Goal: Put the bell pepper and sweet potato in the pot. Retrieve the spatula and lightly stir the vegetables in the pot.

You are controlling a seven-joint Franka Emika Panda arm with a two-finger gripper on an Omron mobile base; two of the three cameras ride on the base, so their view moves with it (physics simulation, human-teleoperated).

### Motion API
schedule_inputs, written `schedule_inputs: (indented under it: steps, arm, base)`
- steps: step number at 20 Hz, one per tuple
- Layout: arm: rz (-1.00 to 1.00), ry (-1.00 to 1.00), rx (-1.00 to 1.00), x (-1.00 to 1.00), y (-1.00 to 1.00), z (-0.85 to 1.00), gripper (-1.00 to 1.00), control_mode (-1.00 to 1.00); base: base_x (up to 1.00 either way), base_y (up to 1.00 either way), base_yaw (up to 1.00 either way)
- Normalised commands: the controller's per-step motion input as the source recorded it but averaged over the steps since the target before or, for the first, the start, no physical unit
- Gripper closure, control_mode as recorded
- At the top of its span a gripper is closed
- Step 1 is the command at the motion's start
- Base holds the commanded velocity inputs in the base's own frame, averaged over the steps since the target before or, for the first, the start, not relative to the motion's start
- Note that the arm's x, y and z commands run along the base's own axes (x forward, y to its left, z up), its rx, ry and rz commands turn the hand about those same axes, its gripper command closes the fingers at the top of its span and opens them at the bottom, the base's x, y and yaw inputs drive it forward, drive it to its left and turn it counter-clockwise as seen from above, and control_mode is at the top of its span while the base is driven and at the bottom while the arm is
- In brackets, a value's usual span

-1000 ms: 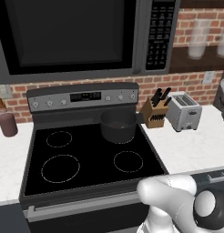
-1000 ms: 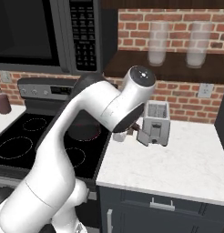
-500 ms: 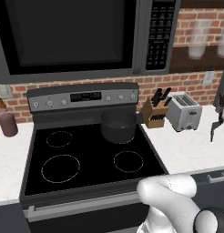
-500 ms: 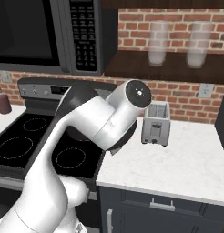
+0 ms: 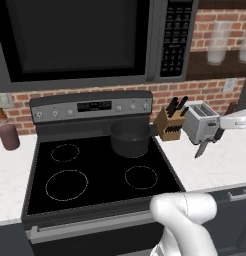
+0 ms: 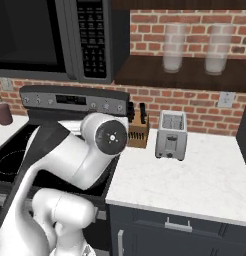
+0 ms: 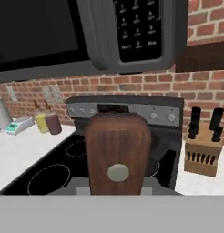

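We see the end effector (image 5: 218,134) in the left base view, off the right side of the stove (image 5: 95,175), over the counter (image 5: 220,165). It hangs in front of the toaster (image 5: 200,122). It is clenched on the spatula (image 5: 201,149), whose grey end slants down and toward the stove without touching the counter. In the hand view the spatula's brown wooden handle (image 7: 117,154) rises wide from the bottom edge, with a round pale rivet near its base. We cannot make out the fingertips themselves there.

The pot (image 5: 131,139) sits on the stove's back right burner, upright, dark grey and open at the top. We cannot tell what is inside it. It is well apart from the end effector: the knife block (image 5: 170,125) stands between them, just off the stove's right rear corner, and the toaster is just beyond the block. The spatula's tip is at about the pot's height but clearly to its right, past the stove's edge.

The other three burners on the stove are bare. The microwave (image 5: 85,40) hangs above the stove. A maroon canister (image 5: 8,136) stands on the counter left of the stove, near the wall.

In the right base view the arm's big white joint blocks the stove's right half; the toaster (image 6: 171,135) and knife block (image 6: 139,131) show beyond it.
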Motion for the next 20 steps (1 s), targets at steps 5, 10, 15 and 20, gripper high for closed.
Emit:
schedule_inputs:
  steps: [5, 10, 15, 20]
  arm:
    - [-0.28, -0.17, 0.18, 0.11, 0.68, 0.0, 1.0, -1.0]
    - [-0.25, -0.2, 0.12, 0.2, 0.65, 0.0, 1.0, -1.0]
    - [-0.22, -0.1, 0.07, 0.25, 0.54, 0.0, 1.0, -1.0]
    - [-0.16, -0.01, 0.03, 0.15, 0.5, -0.06, 1.0, -1.0]
  base:
    - [0.0, 0.0, 0.0]
    - [0.0, 0.0, 0.0]
    - [0.0, 0.0, 0.0]
    - [0.0, 0.0, 0.0]
